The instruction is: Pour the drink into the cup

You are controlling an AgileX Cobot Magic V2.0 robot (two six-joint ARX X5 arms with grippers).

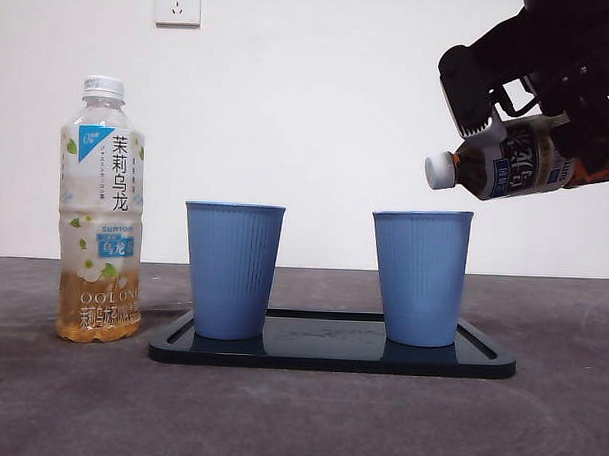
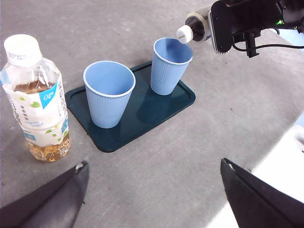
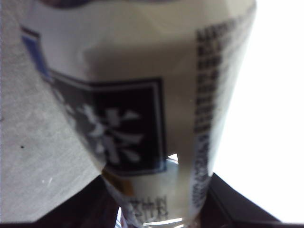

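Far left on the table [image 1: 58, 410], an upright capped oolong bottle [image 1: 101, 211] was seen, less than half full. Two blue cups, the left cup [image 1: 232, 271] and right cup [image 1: 420, 277], were stood on a dark tray [image 1: 330, 354]. Both cup interiors were shown only by the left wrist view, empty. The left gripper [image 2: 152, 190] was held open above the table, gripping nothing. A dark tea bottle [image 1: 507, 160] was clamped by the right gripper [image 1: 549, 106], tilted almost horizontal, its white cap [image 1: 440, 171] on, above the right cup's rim. Only its blurred label was shown by the right wrist view.
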